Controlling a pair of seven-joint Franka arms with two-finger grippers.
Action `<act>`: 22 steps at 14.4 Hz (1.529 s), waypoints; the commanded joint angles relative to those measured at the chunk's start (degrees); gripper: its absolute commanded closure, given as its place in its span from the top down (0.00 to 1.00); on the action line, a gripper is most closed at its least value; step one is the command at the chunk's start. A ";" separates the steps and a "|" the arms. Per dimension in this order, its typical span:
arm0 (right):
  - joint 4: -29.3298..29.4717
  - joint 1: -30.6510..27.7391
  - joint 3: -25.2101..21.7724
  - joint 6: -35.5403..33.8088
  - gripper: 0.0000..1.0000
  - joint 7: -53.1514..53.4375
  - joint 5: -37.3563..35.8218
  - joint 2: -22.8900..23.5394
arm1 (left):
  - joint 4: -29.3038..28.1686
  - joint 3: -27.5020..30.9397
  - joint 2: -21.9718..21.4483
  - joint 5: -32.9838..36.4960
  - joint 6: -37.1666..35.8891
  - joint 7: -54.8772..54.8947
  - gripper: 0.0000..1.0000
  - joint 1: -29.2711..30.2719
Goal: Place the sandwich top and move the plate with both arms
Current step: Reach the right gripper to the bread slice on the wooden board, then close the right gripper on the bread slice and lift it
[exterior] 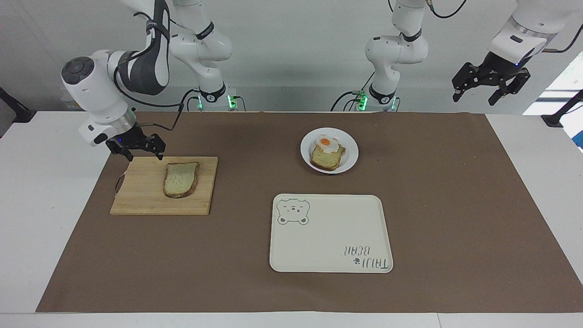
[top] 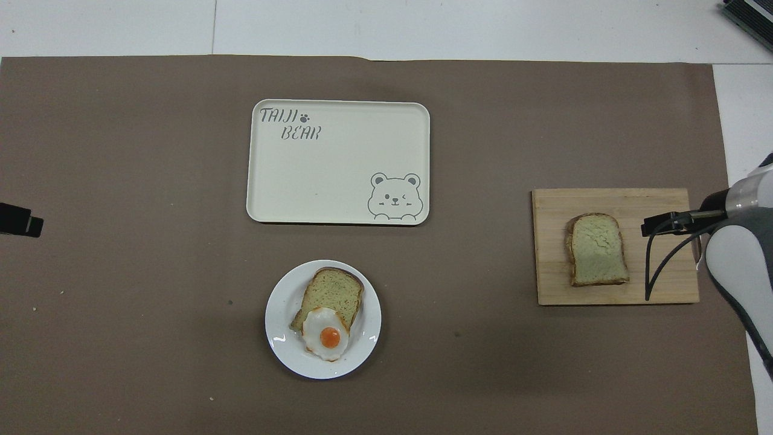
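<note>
Two arms share your worktop, which carries a brown mat over most of its top. Going down in size from there: the cream bear-print tray sits on the mat farther from the robots than the plate, at roughly 6 o'clock from it in the facing view. The wooden cutting board lies toward the right arm's end of the worktop, at about 9 o'clock from the tray in that same view. The plate rests on the mat near the robots, and on it you have a bread slice with a fried egg overlapping the end nearer the robots. The sandwich top lies flat on the cutting board, near its middle, with nothing on it.

Your right end effector hangs low over the board's edge nearest the robots, at about 10 o'clock from the sandwich top in the facing view, fingers spread and clear of the bread; whether a fingertip grazes the board is hard to judge from this angle. Your left end effector is raised high above the left arm's end of the worktop, at about 2 o'clock from the plate, fingers spread, gripping nothing, the arm waiting.
</note>
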 commanded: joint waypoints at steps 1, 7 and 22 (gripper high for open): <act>-2.46 -0.98 0.51 3.31 1.00 -1.87 3.01 1.08 | -1.46 0.03 -1.35 -0.27 -0.20 -0.55 1.00 0.14; -4.91 -2.22 0.60 10.24 1.00 -3.10 7.23 6.44 | -1.46 0.03 -1.35 -0.27 -0.20 -0.55 1.00 0.14; -8.53 -3.36 0.60 11.58 0.40 -5.03 14.88 8.91 | -1.46 0.03 -1.35 -0.27 -0.20 -0.55 1.00 0.14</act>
